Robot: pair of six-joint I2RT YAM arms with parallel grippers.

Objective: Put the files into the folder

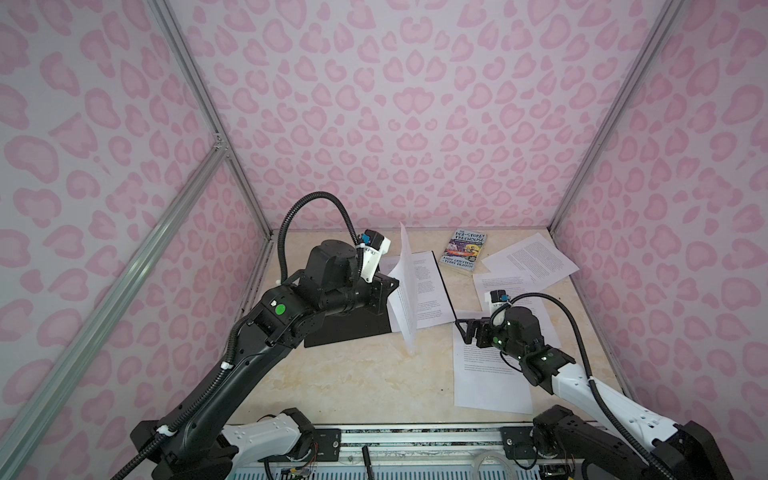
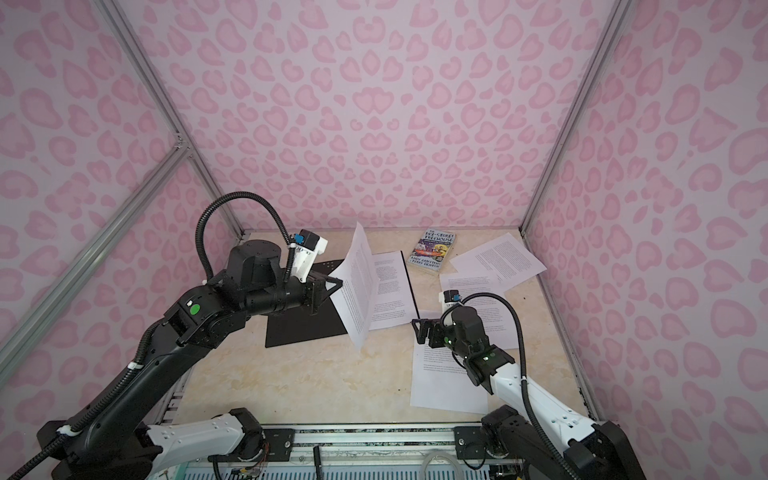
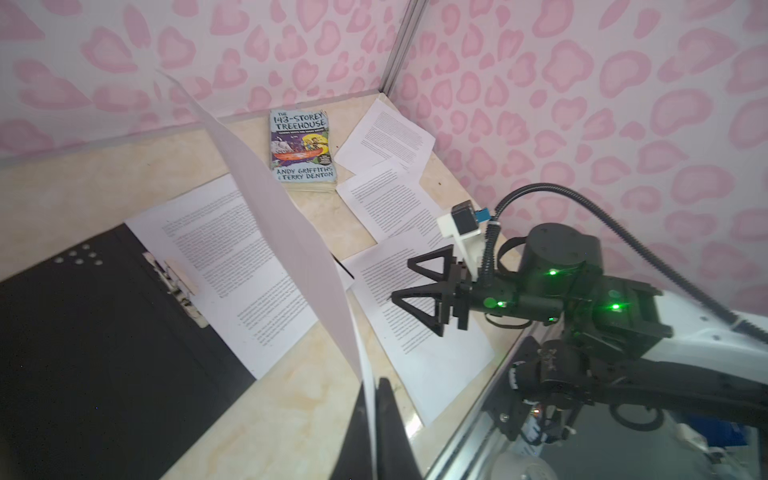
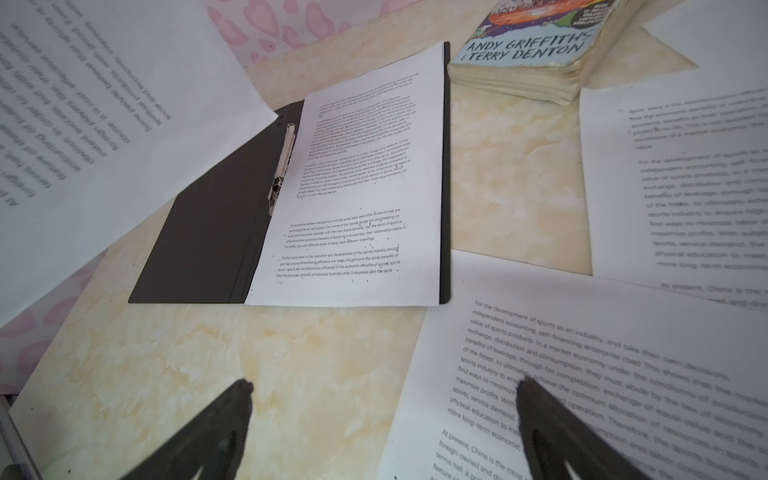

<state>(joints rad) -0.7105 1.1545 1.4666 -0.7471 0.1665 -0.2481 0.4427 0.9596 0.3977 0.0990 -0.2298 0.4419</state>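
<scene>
Folder (image 1: 349, 328) was seen lying open and flat on the counter (image 1: 353, 382), black inside up, its left half partly under the left arm. Left tool (image 2: 337, 285) was clamped shut on the edge of one sheet. That held sheet (image 1: 405, 291) was lifted nearly upright over the folder. A filed sheet (image 4: 361, 187) was laid flat on the folder's right half, beside the spine clip. Book (image 1: 468, 251) was noted near the back wall, just right of the folder. Right tool (image 4: 384, 386) was seen low over the counter, jaws spread wide, nothing gripped, one finger above the nearest of three loose sheets (image 1: 490, 382). These were scattered at the right, overlapping, outside the folder.
</scene>
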